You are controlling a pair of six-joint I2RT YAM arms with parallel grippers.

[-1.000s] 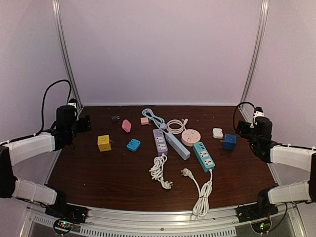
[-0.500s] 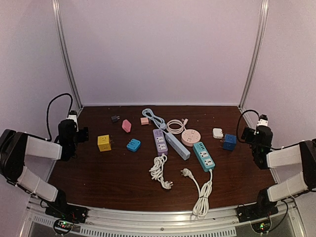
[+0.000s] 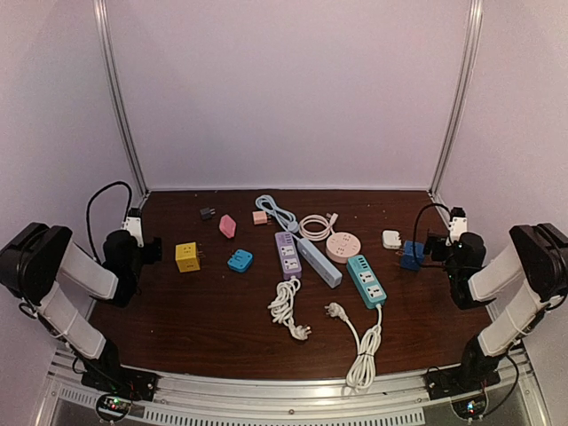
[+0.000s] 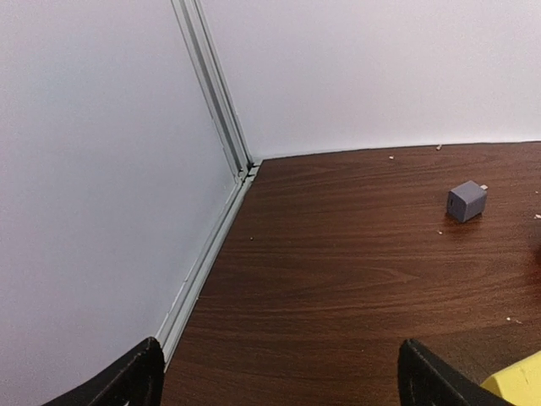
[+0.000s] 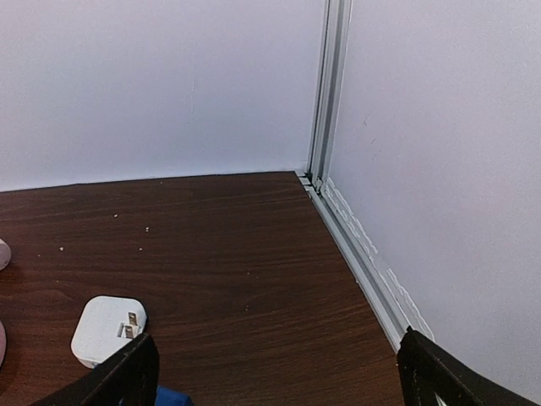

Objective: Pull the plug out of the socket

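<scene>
Several power strips lie mid-table: a purple one (image 3: 287,253), a grey-blue one (image 3: 318,262), a teal one (image 3: 366,280) and a round pink one (image 3: 342,246). Their cords are coiled beside them, and the teal strip's white plug (image 3: 335,310) lies loose. From here I cannot tell which plug sits in a socket. My left gripper (image 3: 151,249) (image 4: 283,385) is open and empty at the left edge, beside a yellow cube socket (image 3: 187,256) (image 4: 516,387). My right gripper (image 3: 427,245) (image 5: 279,381) is open and empty next to a blue cube socket (image 3: 412,255) (image 5: 165,397).
A white adapter (image 3: 391,239) (image 5: 108,330) lies prongs-up near the blue cube. A small grey cube (image 3: 207,213) (image 4: 467,201), a pink adapter (image 3: 228,225), a small pink plug (image 3: 260,217) and a blue adapter (image 3: 240,260) lie at back left. Walls and metal rails (image 4: 203,254) (image 5: 372,262) bound both sides.
Both arms have folded back and come down toward the table's side edges. The right gripper has moved in beside the blue cube. Both grippers stayed open and empty.
</scene>
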